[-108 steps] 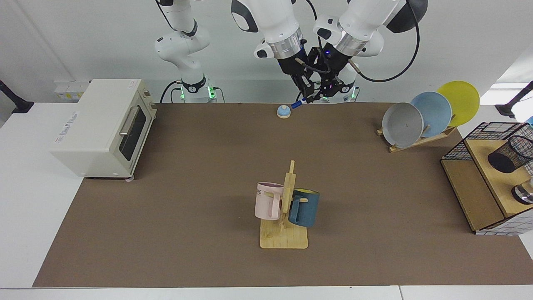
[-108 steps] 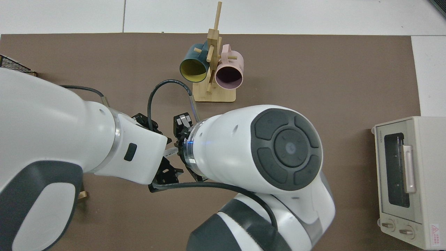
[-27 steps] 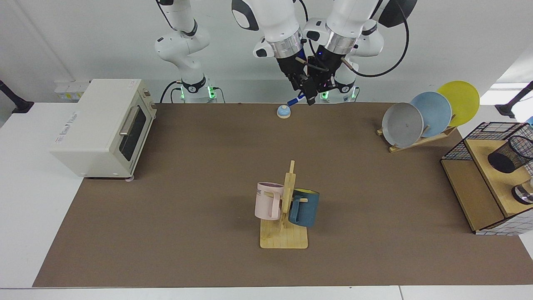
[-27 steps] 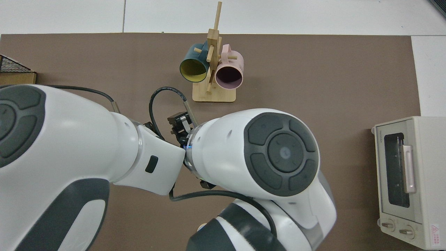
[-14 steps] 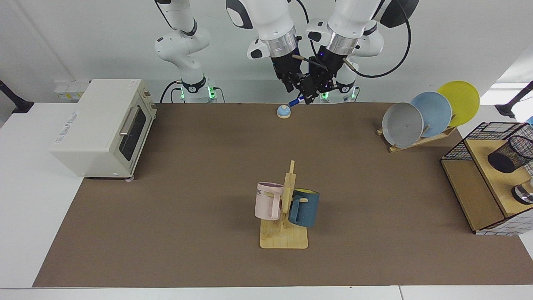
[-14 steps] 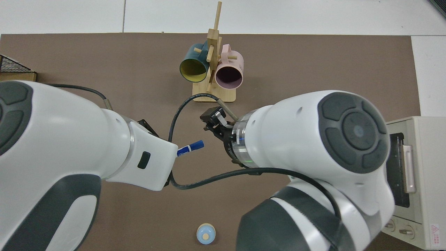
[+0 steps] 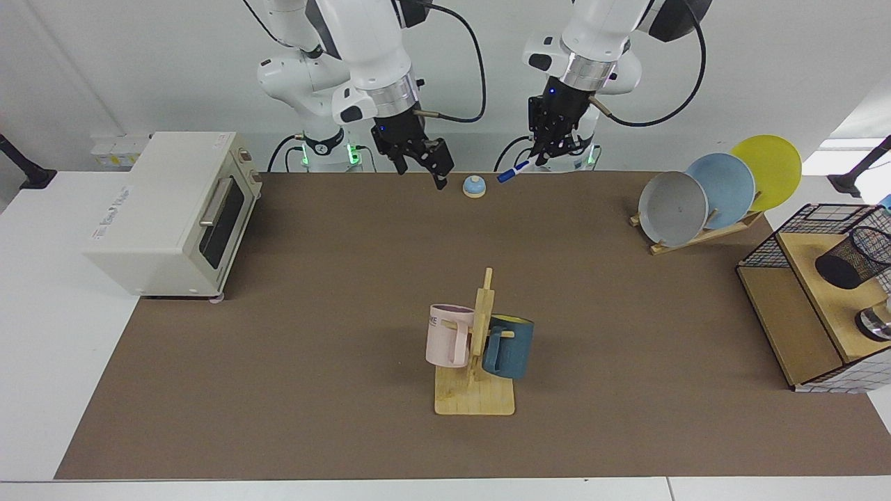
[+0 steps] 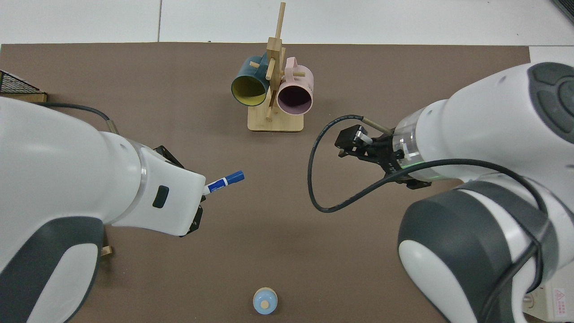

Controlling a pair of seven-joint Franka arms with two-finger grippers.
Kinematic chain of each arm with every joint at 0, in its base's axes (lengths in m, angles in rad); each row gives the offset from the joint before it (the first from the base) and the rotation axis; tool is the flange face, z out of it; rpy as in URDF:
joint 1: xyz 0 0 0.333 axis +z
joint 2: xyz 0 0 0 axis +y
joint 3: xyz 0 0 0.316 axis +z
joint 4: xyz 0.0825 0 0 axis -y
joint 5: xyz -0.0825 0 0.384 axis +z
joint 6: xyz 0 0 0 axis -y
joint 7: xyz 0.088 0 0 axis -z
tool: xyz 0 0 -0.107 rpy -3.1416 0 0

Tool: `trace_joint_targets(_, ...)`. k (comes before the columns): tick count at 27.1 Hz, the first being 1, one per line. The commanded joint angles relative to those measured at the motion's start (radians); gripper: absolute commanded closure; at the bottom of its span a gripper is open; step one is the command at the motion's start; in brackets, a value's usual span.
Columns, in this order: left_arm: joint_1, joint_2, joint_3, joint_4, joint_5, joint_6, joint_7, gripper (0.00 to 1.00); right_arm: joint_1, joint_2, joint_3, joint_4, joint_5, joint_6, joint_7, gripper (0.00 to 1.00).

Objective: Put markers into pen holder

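Above the mat's far edge, the right gripper [image 7: 426,161] hangs empty with its fingers apart, well away from the small blue bell [image 7: 474,186]. Past the bell, the left gripper [image 7: 548,149] is clenched on the marker [image 7: 513,171], which slants down with its blue cap lowest, clear of the mat. Well apart, at the table's end, the pen holder [image 7: 855,257] lies tilted on a wooden shelf [image 7: 821,289] inside the wire basket [image 7: 800,226], beside 1 silver cylinder [image 7: 876,323].
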Motion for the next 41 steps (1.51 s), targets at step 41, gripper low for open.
trace_joint_targets(41,0.377,0.038,-0.001,0.209,0.528,-0.106,0.309,1.0,-0.137,-0.082,0.016,-0.056,-0.199,-0.168,-0.623,0.01)
